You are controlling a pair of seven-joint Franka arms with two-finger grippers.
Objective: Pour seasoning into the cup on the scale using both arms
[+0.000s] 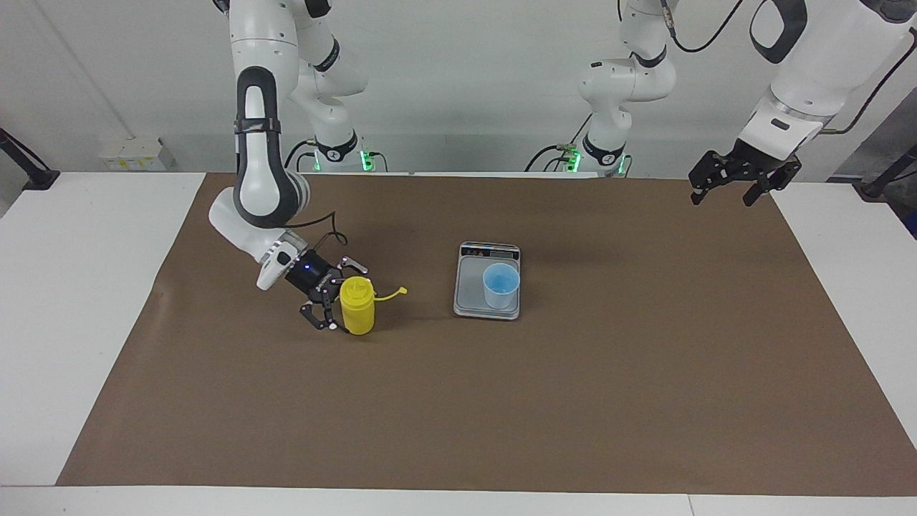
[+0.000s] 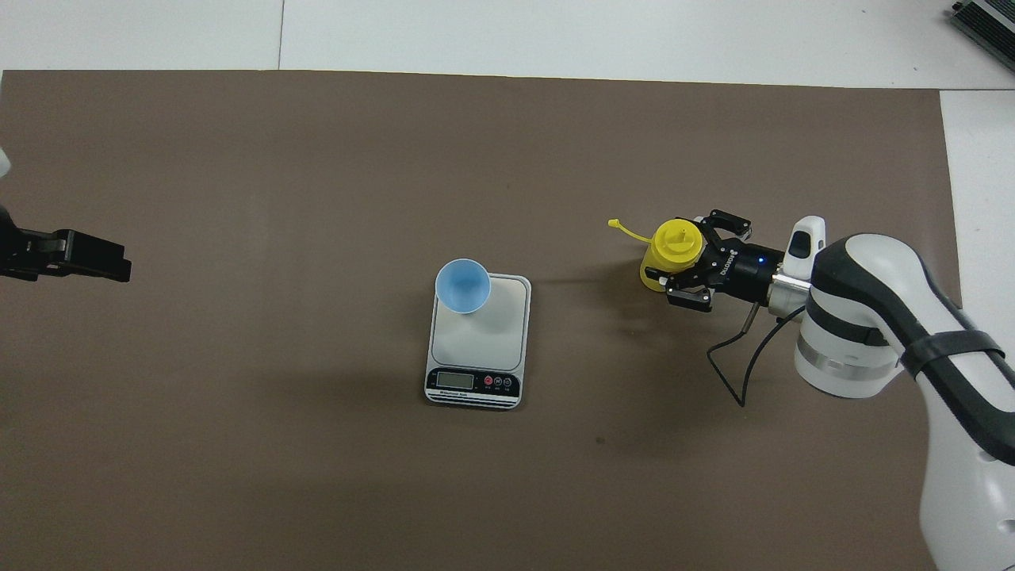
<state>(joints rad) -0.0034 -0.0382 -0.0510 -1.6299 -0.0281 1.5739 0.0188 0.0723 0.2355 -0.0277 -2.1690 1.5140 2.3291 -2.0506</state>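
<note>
Jaws on the right gripper are spread, released around the bottle: one finger sits on the robot-side of it, the other on the outer side, well above its base. Bottle stands upright on the desk between them, toward the right arm's end, cap tether pointing at the scale. Cup is upright on the scale, at the corner away from the display. Left gripper waits raised over the desk's left-arm end, jaws spread, holding nothing.
</note>
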